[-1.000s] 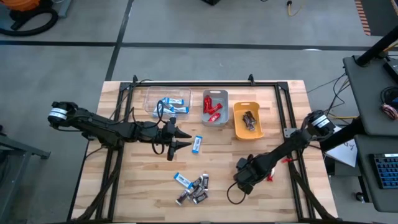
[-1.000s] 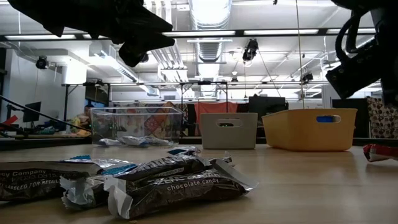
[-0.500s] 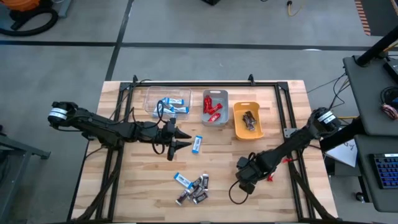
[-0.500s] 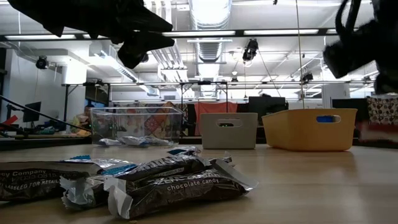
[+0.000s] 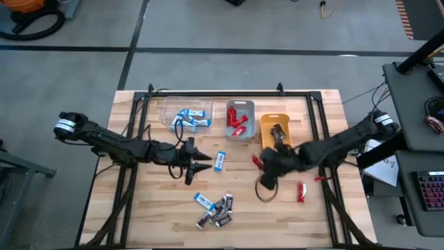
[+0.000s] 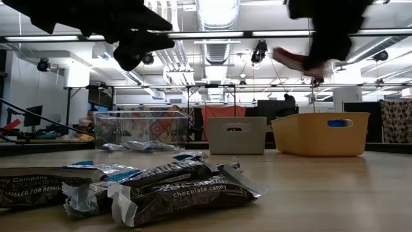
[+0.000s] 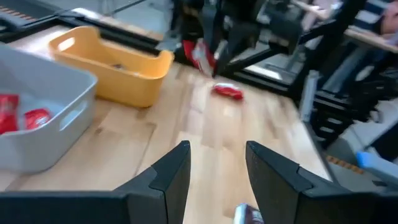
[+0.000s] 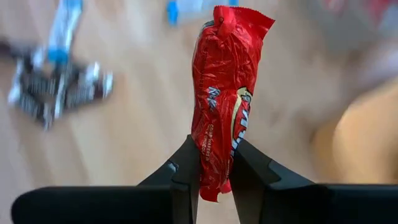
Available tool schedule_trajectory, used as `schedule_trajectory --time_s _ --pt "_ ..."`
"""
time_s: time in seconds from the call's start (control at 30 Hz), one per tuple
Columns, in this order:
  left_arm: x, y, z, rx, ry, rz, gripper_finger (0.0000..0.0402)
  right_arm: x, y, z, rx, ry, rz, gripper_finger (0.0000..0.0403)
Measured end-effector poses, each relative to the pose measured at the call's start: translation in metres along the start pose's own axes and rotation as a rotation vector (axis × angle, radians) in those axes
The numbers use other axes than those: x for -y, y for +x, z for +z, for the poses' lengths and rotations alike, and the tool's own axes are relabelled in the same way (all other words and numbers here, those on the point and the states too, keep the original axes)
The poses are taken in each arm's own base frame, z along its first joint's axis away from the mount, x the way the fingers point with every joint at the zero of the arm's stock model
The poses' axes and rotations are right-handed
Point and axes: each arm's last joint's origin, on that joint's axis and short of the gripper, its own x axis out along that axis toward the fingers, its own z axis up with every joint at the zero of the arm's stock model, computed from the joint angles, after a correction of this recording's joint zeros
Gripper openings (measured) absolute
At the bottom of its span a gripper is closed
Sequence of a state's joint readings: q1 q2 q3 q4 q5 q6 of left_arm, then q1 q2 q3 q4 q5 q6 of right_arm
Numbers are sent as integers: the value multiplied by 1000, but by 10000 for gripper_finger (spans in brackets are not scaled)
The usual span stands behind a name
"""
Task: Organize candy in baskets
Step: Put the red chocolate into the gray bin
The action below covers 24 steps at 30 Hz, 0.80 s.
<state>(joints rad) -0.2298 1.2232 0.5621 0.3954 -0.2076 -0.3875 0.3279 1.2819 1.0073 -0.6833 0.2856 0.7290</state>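
My right gripper hangs over the table's middle, just on the near side of the orange-yellow basket, shut on a shiny red candy. My left gripper is open and hovers left of a single blue-and-white bar lying flat on the wood. The clear basket holds blue-and-white bars, the grey-blue basket holds red pieces, and the orange-yellow one holds dark bars. A mixed pile of dark and blue-and-white candy lies near the near edge. A second red candy lies right of the pile. My right gripper pinches the red candy by one end between its two fingers. The wrapper's long body sticks out past the fingertips, and its crimped free end is farthest from them. The candy is lifted clear of the table.
The three baskets stand in a row along the far edge. Dark frame rails run along the table's sides and far edge. Bare wood lies between the baskets and the candy pile. Cables and a desk stand beyond the right edge.
My right gripper has risen from the table's near right part and swung toward the far side and left, ending beside the orange-yellow basket. It has carried the red candy up off the wood. The other red candy stays on the table.
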Motion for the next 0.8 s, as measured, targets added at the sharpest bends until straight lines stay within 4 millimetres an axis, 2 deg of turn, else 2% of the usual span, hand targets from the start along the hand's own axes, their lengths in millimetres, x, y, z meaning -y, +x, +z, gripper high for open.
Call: schedule_trajectory --time_s 0.23,0.37,0.6,0.8 --pt "-1 -1 -8 -44 -41 81 139 49 11 60 236 -105 -58 62" --pt "-3 -2 -12 -81 -76 111 139 82 19 82 306 -101 -141 62" --pt "3 -4 -22 -175 -31 75 139 125 40 102 321 -69 -257 63" --pt "10 -6 -25 -214 10 -1 139 142 65 104 273 -69 -305 64"
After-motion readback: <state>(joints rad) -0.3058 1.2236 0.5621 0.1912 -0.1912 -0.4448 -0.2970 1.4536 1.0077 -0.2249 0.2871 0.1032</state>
